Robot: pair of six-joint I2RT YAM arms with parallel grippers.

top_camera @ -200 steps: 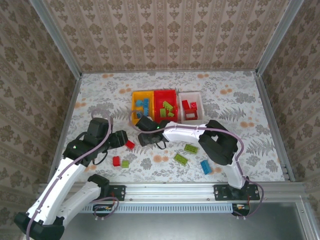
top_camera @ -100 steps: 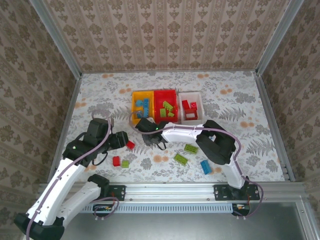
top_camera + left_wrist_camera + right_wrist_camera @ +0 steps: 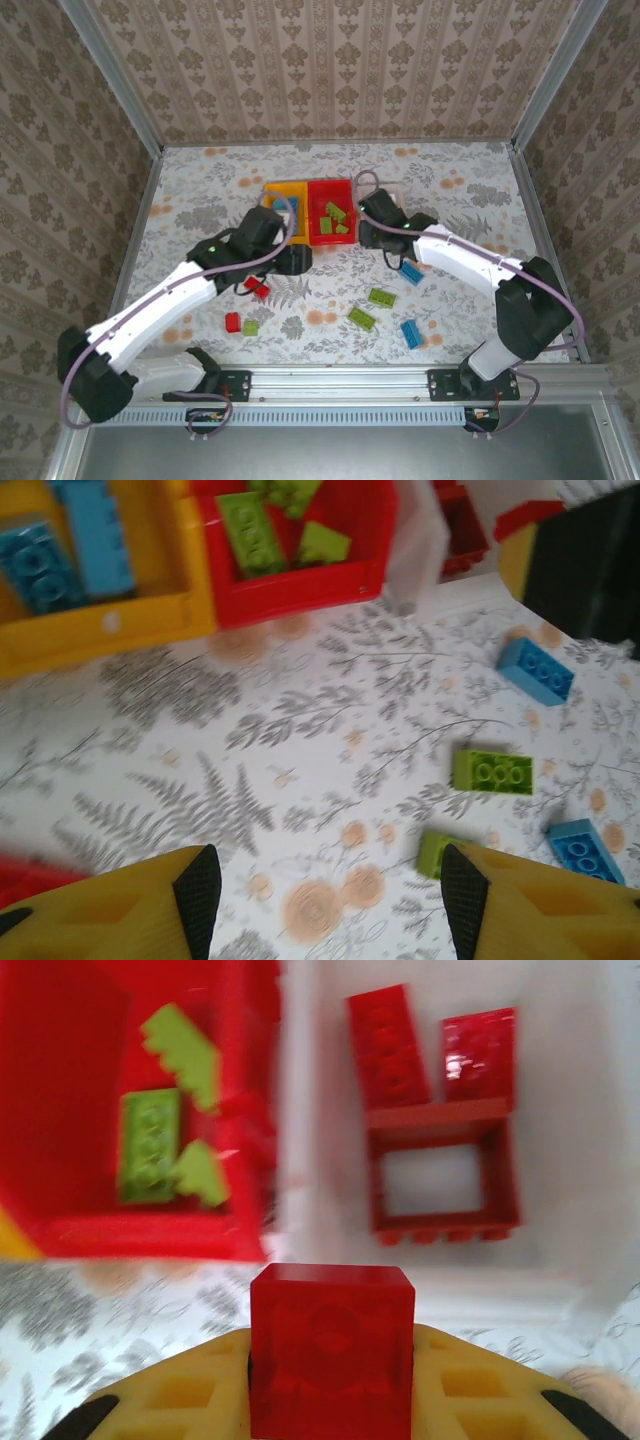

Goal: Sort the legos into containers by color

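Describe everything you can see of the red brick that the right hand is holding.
The red brick is a small, glossy plastic block, squarish from the right wrist view, with a faint round mark on its facing side. The right hand clamps it between yellow fingers, just before the near wall of the white bin holding other red pieces.

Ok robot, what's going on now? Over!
Right gripper shut on red brick, at white bin. Left gripper open, empty, over loose bricks. Nothing blocking.

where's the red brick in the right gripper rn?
Right wrist view: the red brick is clamped in the right gripper, at the white bin's near edge, with the red bin to its left.
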